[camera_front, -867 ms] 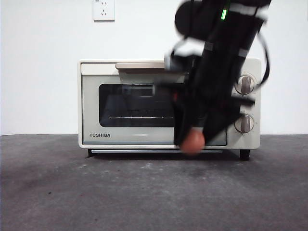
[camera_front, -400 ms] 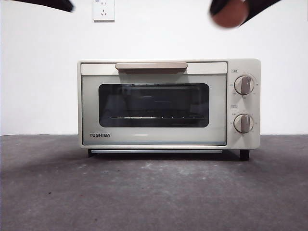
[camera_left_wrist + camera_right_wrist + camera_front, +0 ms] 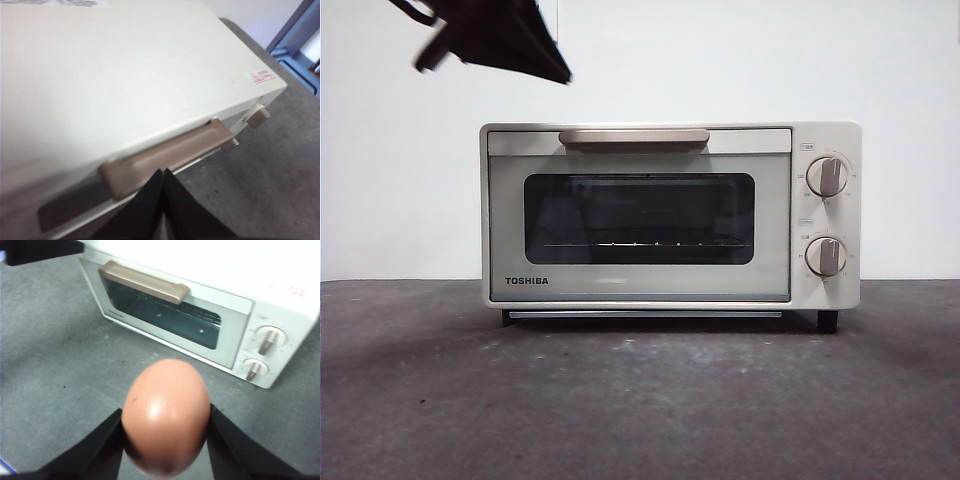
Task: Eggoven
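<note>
The cream TOSHIBA oven (image 3: 510, 200) stands on the table with its dark glass door closed. My left gripper (image 3: 495, 35) hangs high above the oven's left end, seen in the front view as a dark shape. In the left wrist view its jaws (image 3: 163, 174) are shut together, empty, just over the tan door handle (image 3: 170, 152). The reddish-brown egg (image 3: 166, 415) is held in my right gripper (image 3: 165, 412), raised above the table in front of the oven (image 3: 235, 315). Neither the egg nor the right gripper shows in the front view.
Two knobs (image 3: 827, 176) (image 3: 826, 256) sit on the oven's right panel. A dark grey tabletop (image 3: 640, 400) stretches in front of the oven. A white wall with a socket is behind. The left arm's black tip (image 3: 40, 250) shows in the right wrist view.
The right arm lifted the egg from in front of the oven door up and out of the front view. The left arm came in at the top left, toward the oven.
</note>
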`<action>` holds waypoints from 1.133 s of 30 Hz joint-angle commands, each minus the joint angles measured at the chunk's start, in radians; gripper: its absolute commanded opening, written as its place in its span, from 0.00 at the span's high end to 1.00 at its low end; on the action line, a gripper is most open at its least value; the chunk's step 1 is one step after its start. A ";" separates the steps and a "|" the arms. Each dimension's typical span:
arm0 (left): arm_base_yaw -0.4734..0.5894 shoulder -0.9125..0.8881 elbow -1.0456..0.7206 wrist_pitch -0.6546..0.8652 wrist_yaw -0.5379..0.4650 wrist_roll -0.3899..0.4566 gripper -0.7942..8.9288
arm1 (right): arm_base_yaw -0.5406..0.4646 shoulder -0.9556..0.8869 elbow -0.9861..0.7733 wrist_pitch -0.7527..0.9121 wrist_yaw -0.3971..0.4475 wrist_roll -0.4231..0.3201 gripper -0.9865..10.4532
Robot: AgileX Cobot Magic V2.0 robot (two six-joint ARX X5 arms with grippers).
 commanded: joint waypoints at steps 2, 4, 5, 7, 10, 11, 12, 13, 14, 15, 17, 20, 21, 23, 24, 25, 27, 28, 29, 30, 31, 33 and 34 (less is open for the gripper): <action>-0.035 0.084 0.069 0.012 -0.036 0.058 0.91 | 0.010 -0.024 0.012 -0.013 0.014 -0.009 0.91; -0.049 0.127 0.094 0.015 -0.060 0.077 0.91 | 0.010 -0.040 0.012 -0.020 0.027 -0.010 0.91; -0.054 0.144 0.106 0.015 -0.069 0.083 0.91 | 0.010 -0.047 0.012 -0.020 0.027 -0.010 0.91; -0.061 0.178 0.123 0.018 -0.075 0.086 0.91 | 0.010 -0.065 0.012 -0.021 0.027 -0.010 0.91; -0.065 0.215 0.131 0.038 -0.076 0.086 0.91 | 0.010 -0.086 0.012 -0.020 0.026 -0.010 0.91; -0.066 0.223 0.131 0.045 -0.077 0.086 0.91 | 0.010 -0.091 0.012 -0.020 0.027 -0.009 0.91; -0.066 0.231 0.131 0.052 -0.086 0.086 0.91 | 0.010 -0.096 0.012 -0.021 0.026 -0.009 0.91; -0.067 0.238 0.131 0.058 -0.093 0.086 0.91 | 0.010 -0.101 0.012 -0.021 0.026 -0.009 0.91; -0.068 0.245 0.131 0.062 -0.095 0.086 0.91 | 0.010 -0.105 0.012 -0.021 0.026 -0.009 0.91; -0.068 0.248 0.131 0.063 -0.095 0.086 0.91 | 0.010 -0.109 0.012 -0.021 0.026 -0.009 0.91; -0.069 0.256 0.131 0.059 -0.095 0.085 0.91 | 0.010 -0.113 0.012 -0.021 0.026 -0.009 0.91; -0.084 0.257 0.131 0.022 -0.095 0.086 0.91 | 0.010 -0.117 0.012 -0.020 0.026 -0.010 0.91; -0.092 0.257 0.131 0.005 -0.095 0.086 0.91 | 0.010 -0.117 0.012 -0.020 0.026 -0.010 0.91; -0.111 0.257 0.131 -0.029 -0.094 0.086 0.91 | 0.010 -0.117 0.012 -0.019 0.026 -0.010 0.91; -0.122 0.257 0.131 -0.045 -0.094 0.086 0.91 | 0.010 -0.116 0.012 -0.019 0.026 -0.010 0.91; -0.136 0.257 0.131 -0.061 -0.094 0.086 0.91 | 0.010 -0.116 0.012 -0.019 0.026 -0.010 0.91; -0.163 0.257 0.131 -0.093 -0.093 0.085 0.91 | 0.010 -0.115 0.012 -0.018 0.027 -0.010 0.91; -0.178 0.257 0.131 -0.115 -0.093 0.085 0.91 | 0.010 -0.115 0.012 -0.016 0.026 -0.010 0.91; -0.191 0.257 0.131 -0.133 -0.093 0.085 0.91 | 0.010 -0.115 0.012 -0.014 0.026 -0.010 0.91; -0.205 0.257 0.131 -0.155 -0.093 0.085 0.91 | 0.010 -0.115 0.012 -0.011 0.026 -0.010 0.91; -0.219 0.257 0.131 -0.177 -0.093 0.085 0.91 | 0.010 -0.115 0.012 -0.009 0.027 -0.010 0.91; -0.244 0.257 0.131 -0.213 -0.093 0.080 0.91 | 0.010 -0.115 0.012 -0.005 0.027 -0.010 0.91; -0.257 0.256 0.131 -0.230 -0.093 0.077 0.91 | 0.010 -0.115 0.012 -0.004 0.027 -0.010 0.91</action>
